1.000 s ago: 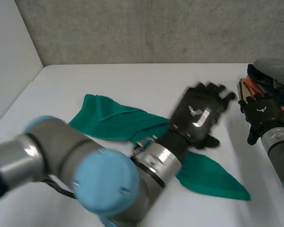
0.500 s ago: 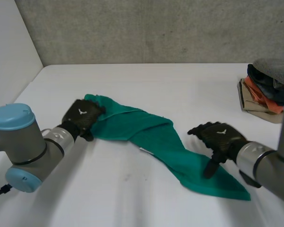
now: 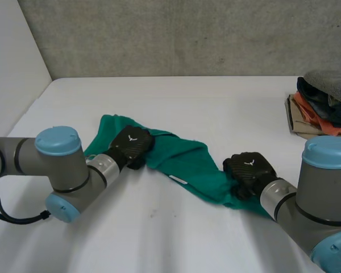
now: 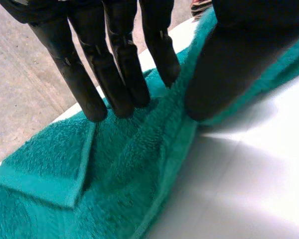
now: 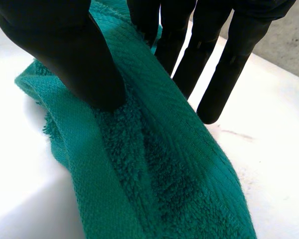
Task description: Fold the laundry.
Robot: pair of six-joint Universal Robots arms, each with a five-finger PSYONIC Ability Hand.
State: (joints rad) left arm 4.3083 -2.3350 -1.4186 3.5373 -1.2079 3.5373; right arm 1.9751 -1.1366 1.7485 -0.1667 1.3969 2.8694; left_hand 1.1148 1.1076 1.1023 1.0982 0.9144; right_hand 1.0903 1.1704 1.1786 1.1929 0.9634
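On the white tabletop (image 3: 216,108) in the head view, a green towel (image 3: 184,162) lies in a crumpled band from the left toward the right. The left robot hand (image 3: 131,143) rests on its left end and the right robot hand (image 3: 247,169) on its right end. A pile of clothes (image 3: 324,102) sits well apart at the far right edge.

In the left wrist view, the left robot hand's straight fingers (image 4: 114,64) press into the towel while the thumb (image 4: 229,69) bears on its edge, pinching a raised fold between them.

In the right wrist view, the right robot hand's thumb (image 5: 60,55) pushes down on the towel and the fingers (image 5: 192,45) reach down its other side, squeezing a ridge of cloth between them.
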